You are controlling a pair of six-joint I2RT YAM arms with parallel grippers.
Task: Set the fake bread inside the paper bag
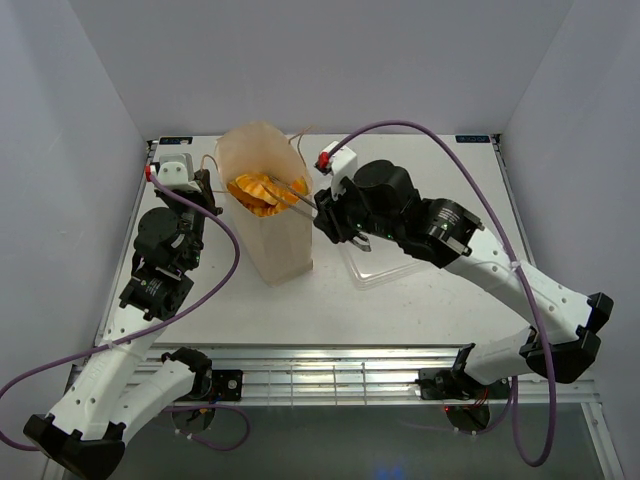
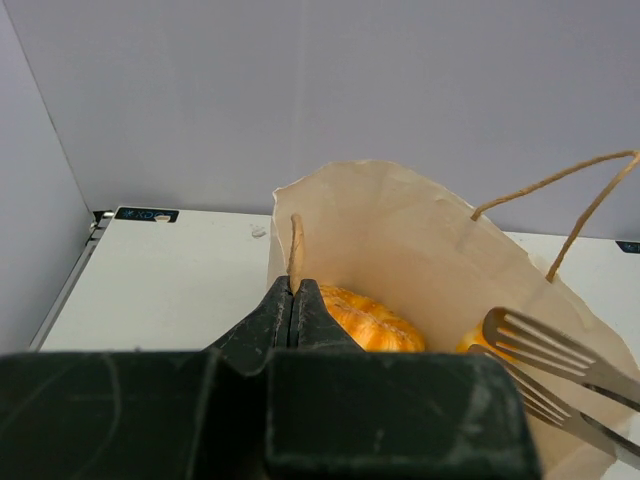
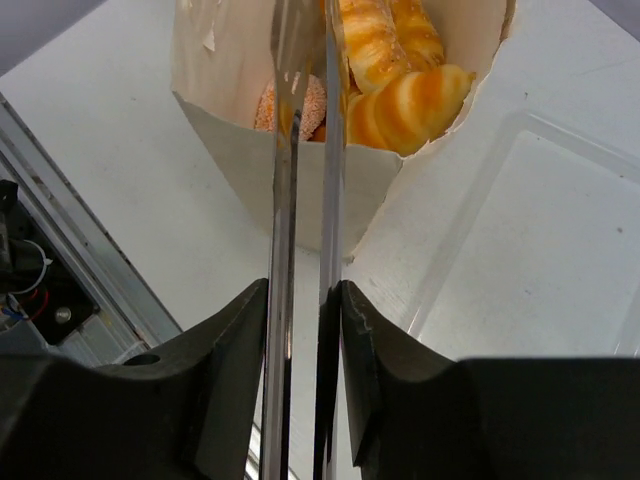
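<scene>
The tan paper bag [image 1: 278, 240] stands upright at the table's middle left with its mouth open. Orange and golden fake bread [image 1: 256, 190] fills it near the top. In the right wrist view, loaves [image 3: 405, 100] and a pinkish bun [image 3: 312, 100] show inside the bag [image 3: 240, 160]. My left gripper [image 1: 207, 187] is shut on the bag's string handle [image 2: 296, 240], next to a croissant [image 2: 370, 320]. My right gripper [image 1: 324, 212] holds metal tongs [image 3: 284, 200]. The tong tips [image 2: 530, 340] reach into the bag's mouth over the bread.
A clear plastic tray [image 1: 400, 268] lies flat to the right of the bag, under my right arm; it also shows in the right wrist view [image 3: 540, 260]. Grey walls close in the table on three sides.
</scene>
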